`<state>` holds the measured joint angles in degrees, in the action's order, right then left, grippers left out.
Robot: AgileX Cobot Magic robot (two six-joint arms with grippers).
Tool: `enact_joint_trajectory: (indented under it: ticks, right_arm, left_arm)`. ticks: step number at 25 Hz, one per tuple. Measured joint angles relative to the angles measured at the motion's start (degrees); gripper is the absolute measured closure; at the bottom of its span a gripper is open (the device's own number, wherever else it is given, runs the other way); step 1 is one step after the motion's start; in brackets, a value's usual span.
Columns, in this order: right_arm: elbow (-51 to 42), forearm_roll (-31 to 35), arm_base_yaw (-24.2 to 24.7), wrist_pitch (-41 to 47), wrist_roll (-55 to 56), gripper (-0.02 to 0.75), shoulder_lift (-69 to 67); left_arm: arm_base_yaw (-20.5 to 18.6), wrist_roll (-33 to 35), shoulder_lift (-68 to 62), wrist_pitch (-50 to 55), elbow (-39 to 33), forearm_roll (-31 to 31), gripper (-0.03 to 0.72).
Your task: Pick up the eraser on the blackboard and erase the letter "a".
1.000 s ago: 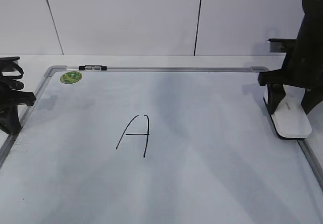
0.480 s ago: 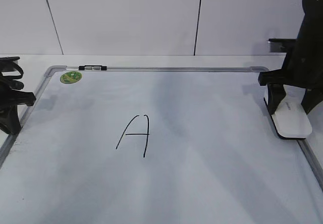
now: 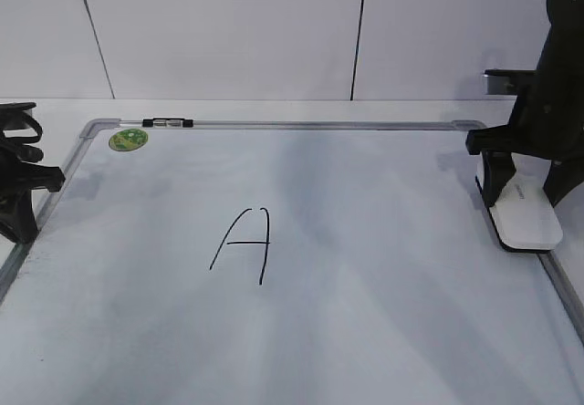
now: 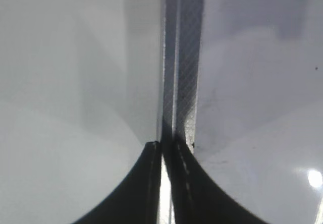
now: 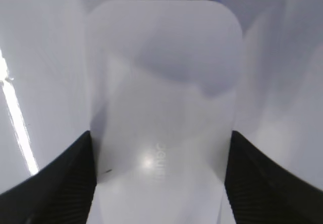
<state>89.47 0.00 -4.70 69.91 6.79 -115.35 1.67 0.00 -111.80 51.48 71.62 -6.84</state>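
White rounded eraser, faint grey lettering

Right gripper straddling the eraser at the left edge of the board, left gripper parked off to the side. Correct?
Not quite: the eraser sits at the right edge of the whiteboard, not the left, as the exterior view shows. The rest holds: the right gripper has a finger on each side of it, and the left gripper sits over the frame at the far side.
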Motion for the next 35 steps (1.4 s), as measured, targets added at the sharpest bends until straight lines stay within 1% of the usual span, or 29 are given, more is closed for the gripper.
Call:
enact_joint_trajectory:
  ticks: [9,18,25,35]
  right_arm:
    - [0.0,2.1,0.0,0.0,-0.1,0.178,-1.3]
    - [0.1,2.2,0.0,0.0,-3.1,0.129,-1.4]
    - [0.1,2.2,0.0,0.0,-3.4,0.123,-1.4]
    - [0.1,0.0,0.0,-0.1,-3.0,0.123,-0.4]
  left_arm:
    - [0.0,0.0,0.0,0.0,0.0,0.0,0.657]
    - [0.0,0.0,0.0,0.0,0.0,-0.1,0.657]
    - [0.0,0.0,0.0,0.0,0.0,-0.1,0.657]
    - [0.0,0.0,0.0,0.0,0.0,-0.1,0.657]
